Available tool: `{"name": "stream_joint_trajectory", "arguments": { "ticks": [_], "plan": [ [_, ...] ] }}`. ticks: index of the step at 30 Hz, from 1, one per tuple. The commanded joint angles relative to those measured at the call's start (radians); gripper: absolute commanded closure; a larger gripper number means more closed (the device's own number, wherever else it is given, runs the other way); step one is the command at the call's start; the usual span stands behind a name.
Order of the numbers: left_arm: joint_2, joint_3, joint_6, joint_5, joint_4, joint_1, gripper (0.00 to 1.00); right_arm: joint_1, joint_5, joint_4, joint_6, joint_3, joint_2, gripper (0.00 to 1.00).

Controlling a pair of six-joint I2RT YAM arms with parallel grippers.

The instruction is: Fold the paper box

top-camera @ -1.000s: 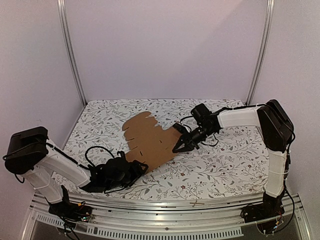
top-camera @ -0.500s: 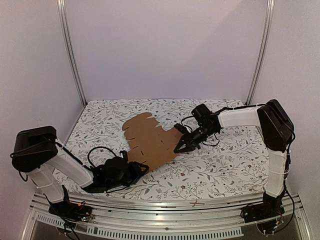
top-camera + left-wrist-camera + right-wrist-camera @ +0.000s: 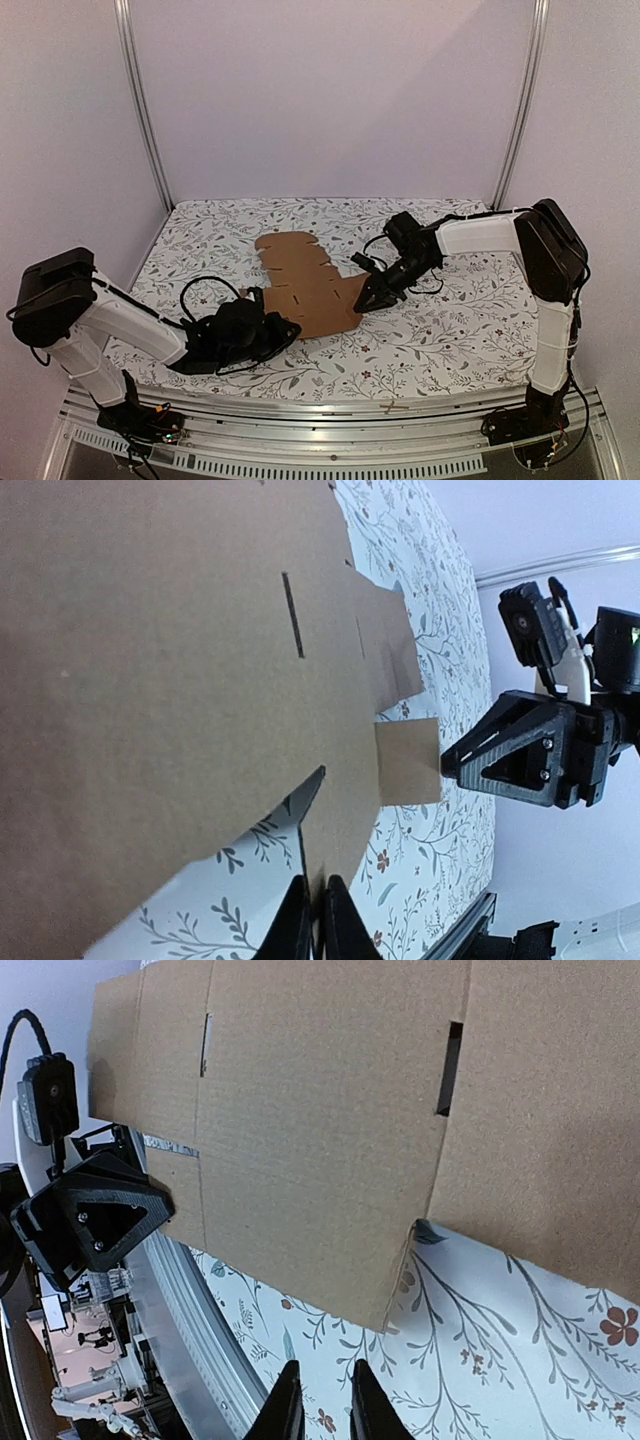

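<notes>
Here, flat unfolded paper box (image 3: 303, 282).

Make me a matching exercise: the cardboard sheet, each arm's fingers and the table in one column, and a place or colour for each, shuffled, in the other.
Things:
1. paper box
2. left fingers
3. right fingers
4. table

Descriptions:
A. floral print
B. at the sheet's right edge
C. plain brown
D. pinching the sheet's near-left corner

Pairs: 1-C, 2-D, 3-B, 4-A
</notes>
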Motion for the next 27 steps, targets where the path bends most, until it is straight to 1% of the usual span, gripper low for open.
{"name": "stream_joint_trajectory", "arguments": {
  "ticks": [1, 3, 5, 6, 9, 12, 15, 17, 19, 23, 27],
  "plan": [
    [0.048, 0.027, 0.027, 0.046, -0.046, 0.023, 0.95, 0.010, 0.013, -0.077, -0.065, 0.041, -0.008, 0.79],
    [0.057, 0.014, 0.018, 0.055, -0.027, 0.027, 0.97, 0.006, 0.040, -0.143, -0.102, 0.071, -0.021, 0.66],
    [0.057, 0.005, 0.021, 0.084, -0.018, 0.036, 0.99, -0.005, 0.083, -0.206, -0.164, 0.104, -0.040, 0.57],
    [0.053, 0.006, 0.037, 0.107, -0.023, 0.042, 0.99, -0.012, 0.104, -0.226, -0.193, 0.116, -0.059, 0.54],
    [0.035, 0.031, 0.098, 0.197, -0.119, 0.067, 1.00, -0.014, 0.165, -0.244, -0.260, 0.133, -0.111, 0.50],
    [0.009, 0.103, 0.196, 0.276, -0.326, 0.089, 1.00, -0.010, 0.180, -0.266, -0.310, 0.166, -0.118, 0.49],
    [-0.014, 0.202, 0.313, 0.309, -0.575, 0.107, 1.00, 0.012, 0.202, -0.293, -0.349, 0.206, -0.089, 0.49],
    [-0.020, 0.280, 0.399, 0.301, -0.750, 0.112, 1.00, 0.040, 0.211, -0.300, -0.366, 0.221, -0.062, 0.49],
    [-0.011, 0.374, 0.479, 0.299, -0.885, 0.113, 1.00, 0.068, 0.209, -0.301, -0.376, 0.234, -0.034, 0.49],
    [0.044, 0.495, 0.598, 0.299, -1.061, 0.121, 0.99, 0.089, 0.162, -0.303, -0.367, 0.293, 0.067, 0.51],
    [0.102, 0.559, 0.651, 0.331, -1.116, 0.124, 0.99, 0.090, 0.130, -0.306, -0.333, 0.352, 0.166, 0.57]
  ]
}}
